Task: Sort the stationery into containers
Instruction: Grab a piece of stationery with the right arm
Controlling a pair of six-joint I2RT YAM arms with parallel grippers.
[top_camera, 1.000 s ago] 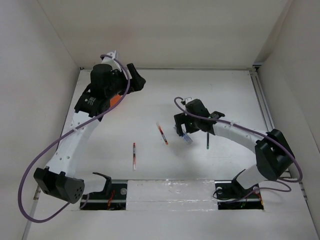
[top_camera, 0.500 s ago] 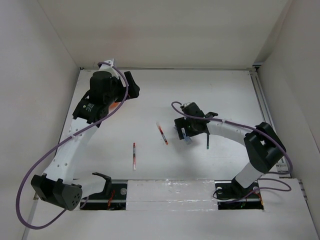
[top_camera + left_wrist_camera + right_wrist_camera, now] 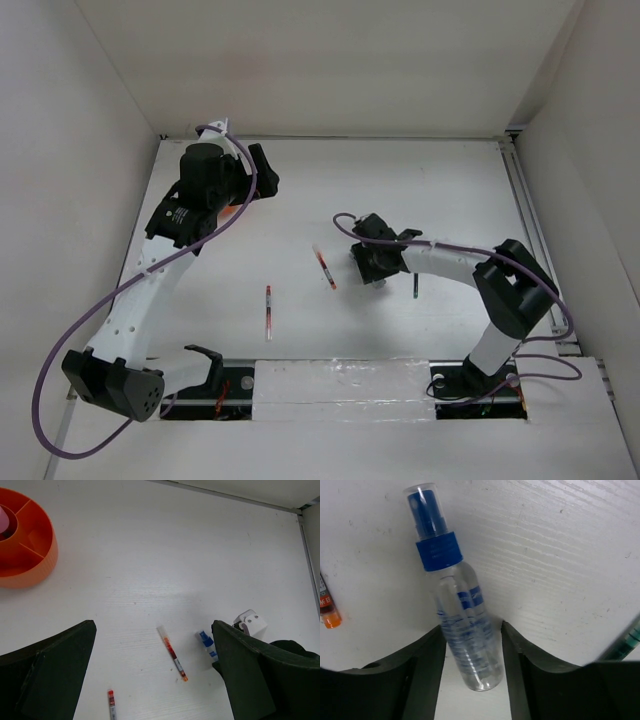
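Note:
The clear blue-capped bottle (image 3: 465, 625) lies on the white table, cap pointing away. My right gripper (image 3: 472, 630) has its fingers tight against both sides of the bottle's body, low over the table middle (image 3: 375, 268). High at the back left, my left gripper (image 3: 153, 630) is open and holds nothing. The orange cup (image 3: 30, 565) with inner dividers sits below and to its left, with a pink tube (image 3: 2, 520) in one compartment. Two red-white pens (image 3: 172, 652) (image 3: 111, 705) lie loose on the table. A dark green pen (image 3: 416, 287) lies just right of the right gripper.
White walls enclose the table on the left, back and right. A metal rail (image 3: 525, 210) runs along the right edge. In the top view the left arm covers most of the cup. The nearer red-white pen (image 3: 325, 268) lies just left of the right gripper.
The right gripper has come down over the bottle and its fingers have closed in on it. The left arm shifted slightly early on, then held still.

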